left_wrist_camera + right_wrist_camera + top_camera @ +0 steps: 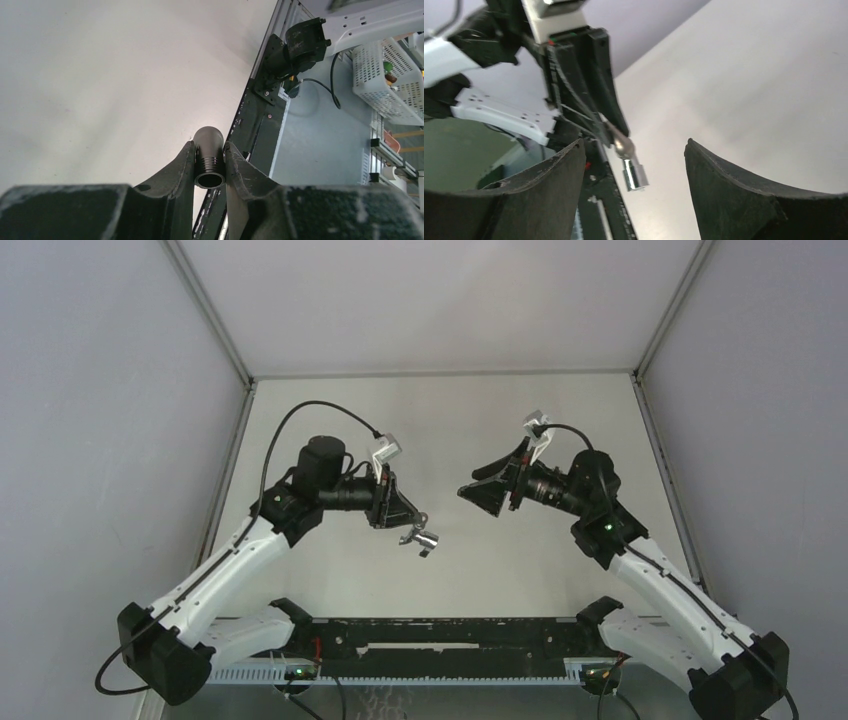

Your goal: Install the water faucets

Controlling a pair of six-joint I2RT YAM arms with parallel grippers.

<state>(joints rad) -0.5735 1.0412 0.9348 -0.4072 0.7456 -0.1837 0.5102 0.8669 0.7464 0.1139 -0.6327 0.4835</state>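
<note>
One of the water faucets [421, 539], a small shiny silver part, hangs in the air above the middle of the table, pinched by my left gripper [413, 524]. In the left wrist view the faucet [209, 167] looks dark, its threaded open end toward the camera, and the left gripper [209, 146] is shut on its sides. My right gripper [466, 492] faces it from the right, apart from it. Seen from the right wrist, the faucet [634, 172] hangs between and beyond the spread right gripper [635, 142], which is open and holds nothing.
A black rail [440, 640] runs along the near edge between the arm bases. Grey walls enclose the white table [440, 420] on three sides. A white basket [390, 80] stands off the table beyond the rail.
</note>
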